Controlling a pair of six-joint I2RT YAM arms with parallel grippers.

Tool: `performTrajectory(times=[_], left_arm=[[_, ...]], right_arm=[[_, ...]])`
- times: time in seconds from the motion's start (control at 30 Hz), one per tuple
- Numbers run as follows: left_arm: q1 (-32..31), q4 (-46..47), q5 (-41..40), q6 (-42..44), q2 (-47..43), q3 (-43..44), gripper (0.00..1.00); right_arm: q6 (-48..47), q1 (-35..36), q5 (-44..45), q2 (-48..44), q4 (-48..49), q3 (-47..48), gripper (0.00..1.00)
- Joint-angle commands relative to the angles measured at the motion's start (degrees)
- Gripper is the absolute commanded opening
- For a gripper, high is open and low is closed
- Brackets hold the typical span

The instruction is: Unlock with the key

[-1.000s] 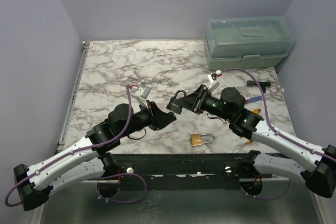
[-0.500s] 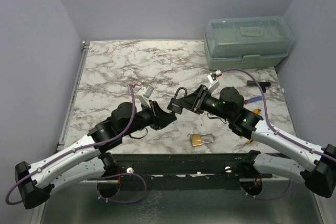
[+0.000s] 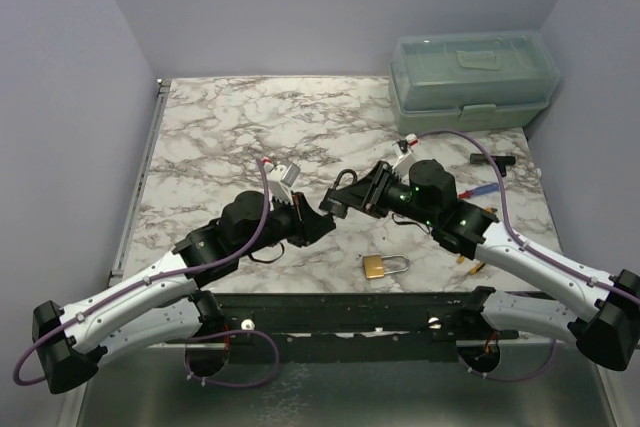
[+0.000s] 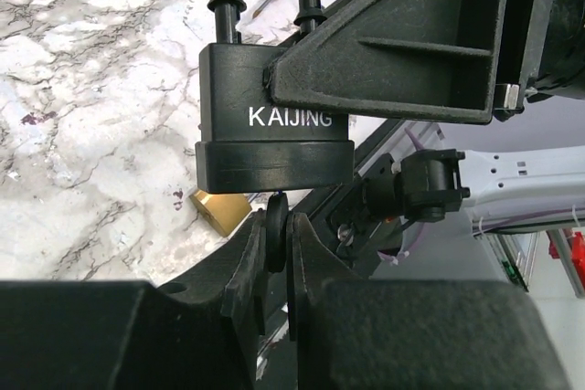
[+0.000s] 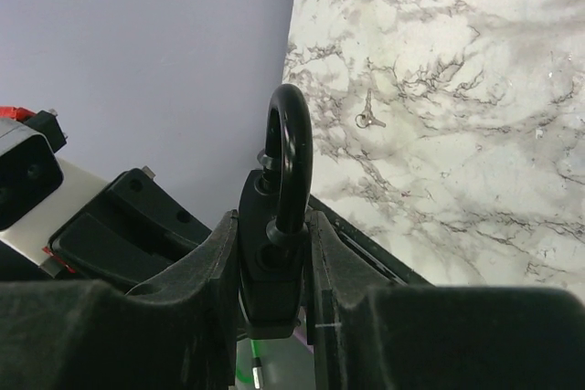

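My right gripper (image 3: 340, 201) is shut on a black padlock (image 4: 274, 125) marked KAIJING and holds it above the table. In the right wrist view the padlock (image 5: 272, 244) sits between the fingers with its shackle (image 5: 289, 148) pointing up. My left gripper (image 3: 318, 222) is shut on a black-headed key (image 4: 275, 230), whose head is pinched between the fingers right under the padlock's bottom face. The key's blade is hidden; it seems to enter the lock's underside. The two grippers meet tip to tip in the top view.
A brass padlock (image 3: 383, 266) lies on the marble table (image 3: 220, 137) near the front edge. A green plastic box (image 3: 472, 79) stands at the back right. A screwdriver (image 3: 482, 190) and a black tool (image 3: 493, 159) lie at the right. A small key (image 5: 368, 120) lies on the table.
The left gripper has moved down slightly to meet the padlock's underside with the key. The right gripper has shifted slightly, holding the padlock with its shackle more upright.
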Motion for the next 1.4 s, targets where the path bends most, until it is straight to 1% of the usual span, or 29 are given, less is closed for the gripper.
performTrajectory(times=[0.0,0.07,0.2,0.27,0.37,0.43,0.77,0.9,1.13,1.37], left_arm=[[-0.06,0.13,-1.1,2.62,-0.46,2.12,0.14],[-0.1,-1.02,-0.86,2.75,-1.75,1.77,0.33],[-0.07,-3.06,0.94,2.6,-4.46,1.5,0.58],[-0.04,-3.9,1.29,2.22,-5.65,1.33,0.66],[-0.06,-4.44,1.68,1.39,-7.71,0.8,0.75],[-0.05,-4.66,1.78,0.76,-9.05,0.3,0.79],[-0.06,-3.74,1.12,-3.42,-12.85,0.32,0.91],[0.03,-1.62,1.5,-4.24,-13.17,0.27,0.96],[-0.08,3.28,2.81,-6.12,-12.18,-0.67,0.95],[-0.08,12.29,3.38,-8.59,-10.83,-2.76,0.89]], right_arm=[[1.3,0.92,-0.9,-1.1,1.24,2.69,0.0],[0.91,0.9,-0.42,-1.83,1.24,2.49,0.0],[0.61,0.9,0.34,-3.12,1.24,2.25,0.0],[0.53,0.9,0.5,-3.39,1.25,2.3,0.0],[0.52,0.9,0.29,-3.24,1.26,2.47,0.0],[0.53,0.9,-0.08,-3.19,1.42,2.49,0.0],[-0.72,0.9,-2.86,-4.1,5.37,2.59,0.0],[-1.42,0.9,-5.54,-5.07,10.93,0.89,0.0],[-1.69,0.9,-9.68,-6.7,16.74,-0.75,0.0],[-1.79,0.9,-13.98,-6.02,19.02,-1.14,0.0]])
